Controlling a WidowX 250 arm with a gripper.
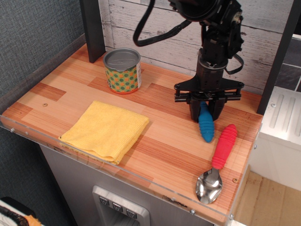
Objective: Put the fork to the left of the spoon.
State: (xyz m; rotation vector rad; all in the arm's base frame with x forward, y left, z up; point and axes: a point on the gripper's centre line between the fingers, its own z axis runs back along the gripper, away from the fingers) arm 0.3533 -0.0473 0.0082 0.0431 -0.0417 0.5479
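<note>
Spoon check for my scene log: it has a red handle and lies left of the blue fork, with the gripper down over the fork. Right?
Not quite: observation.image shows the spoon lying right of the fork. The gripper is down over the fork.

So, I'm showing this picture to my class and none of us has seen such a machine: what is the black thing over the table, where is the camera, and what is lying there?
The black thing is a robot arm, and its grasping end is a pincer with two fingers. The single camera looks down at the wooden table from the front and a little above. The pincer has its fingers closed in around the upper end of a fork with a thick blue handle; the tines are hidden behind it, and the fork lies on the table. Just to its right lies a spoon with a red handle and a shiny bowl. Further left are a folded yellow cloth and a tin can with a green and orange dotted label.
</note>
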